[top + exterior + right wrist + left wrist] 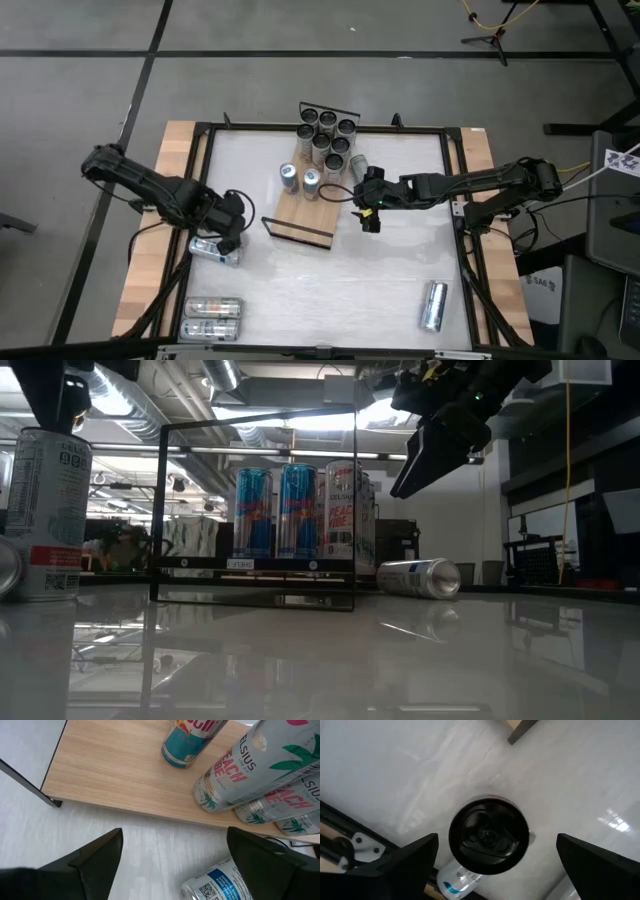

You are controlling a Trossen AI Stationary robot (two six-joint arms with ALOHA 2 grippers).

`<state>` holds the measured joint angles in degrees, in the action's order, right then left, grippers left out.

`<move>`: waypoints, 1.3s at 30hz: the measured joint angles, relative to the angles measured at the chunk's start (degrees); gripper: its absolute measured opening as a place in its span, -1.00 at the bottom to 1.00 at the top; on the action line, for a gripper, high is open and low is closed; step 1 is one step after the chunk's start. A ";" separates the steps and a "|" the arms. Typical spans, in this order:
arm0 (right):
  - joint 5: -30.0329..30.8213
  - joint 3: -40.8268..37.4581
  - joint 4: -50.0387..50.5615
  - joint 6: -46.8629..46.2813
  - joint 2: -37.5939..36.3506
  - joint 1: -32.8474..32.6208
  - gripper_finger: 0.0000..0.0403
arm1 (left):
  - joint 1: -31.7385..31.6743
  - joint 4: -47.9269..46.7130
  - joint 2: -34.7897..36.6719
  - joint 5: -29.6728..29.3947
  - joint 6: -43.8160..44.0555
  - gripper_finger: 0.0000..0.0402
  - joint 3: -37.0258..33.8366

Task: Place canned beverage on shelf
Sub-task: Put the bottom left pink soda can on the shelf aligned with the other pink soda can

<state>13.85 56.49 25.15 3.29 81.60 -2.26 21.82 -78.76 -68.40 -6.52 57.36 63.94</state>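
Below open left jaws stands a can (489, 835).

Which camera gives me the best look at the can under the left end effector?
The left wrist view: it looks straight down onto the upright can, centred between the open left end effector's fingers. The high view shows only a sliver of it beneath that end effector. The low view shows its side at the left edge. The right wrist view misses it.
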 joint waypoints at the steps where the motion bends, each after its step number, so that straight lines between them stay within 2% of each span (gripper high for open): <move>1: 0.00 0.00 0.00 0.00 0.00 0.00 0.74 | -0.02 -0.16 -0.51 0.00 -0.88 0.99 0.00; 17: 0.00 0.00 -0.09 0.00 0.00 0.00 0.74 | -0.04 -0.13 -2.53 -3.03 -25.87 0.99 0.00; 39: 0.00 0.00 -0.20 -0.63 0.00 0.02 0.74 | -0.04 -0.05 -2.53 -2.80 -24.47 0.99 0.00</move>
<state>13.85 56.49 24.95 2.66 81.60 -2.24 21.78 -78.82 -70.94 -9.32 32.88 63.94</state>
